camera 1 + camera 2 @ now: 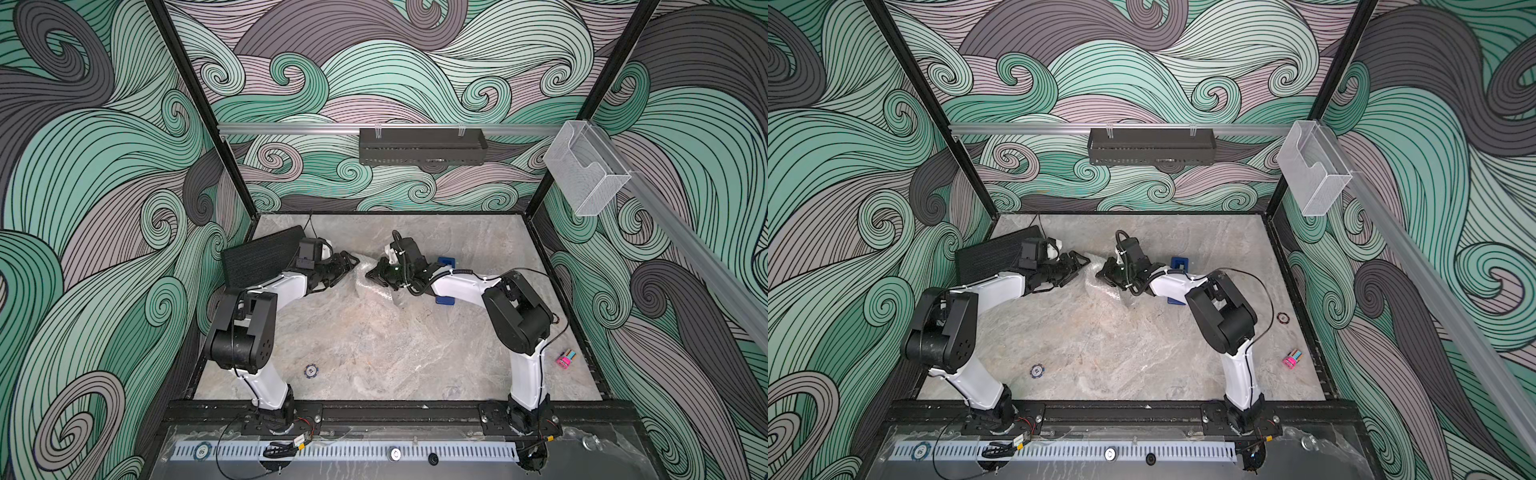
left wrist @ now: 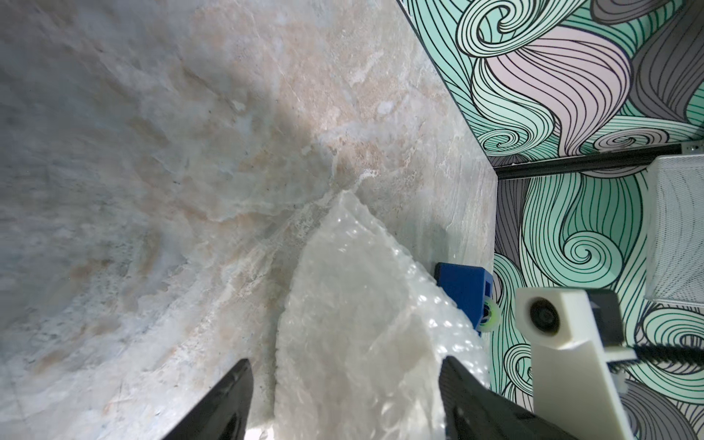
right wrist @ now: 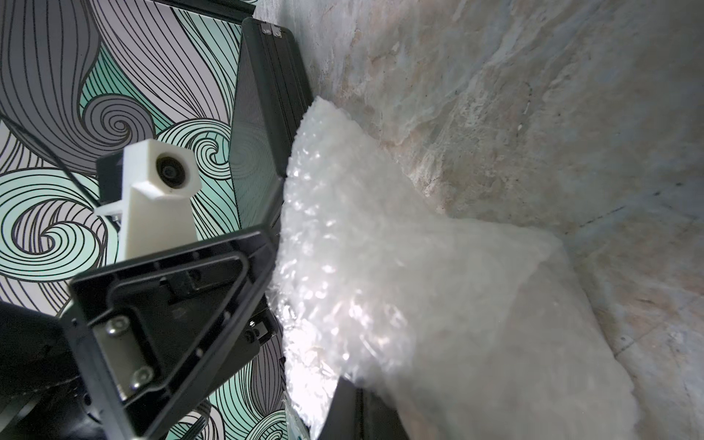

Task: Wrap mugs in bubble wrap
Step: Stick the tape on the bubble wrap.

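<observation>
While clamping the clear bubbled plastic sheet (image 2: 358, 304) in the right pincer (image 1: 371, 274) near the far edge of the table (image 1: 374, 353), see its length reaching between parted jaws of the left pincer (image 1: 351, 264).

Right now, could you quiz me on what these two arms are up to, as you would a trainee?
1. True or false: the left gripper is open.
2. The dispenser by the right gripper is: A red, B blue, C yellow.
3. Fill in: the right gripper is ___ on the wrap.
Key: 1 true; 2 B; 3 shut.
</observation>
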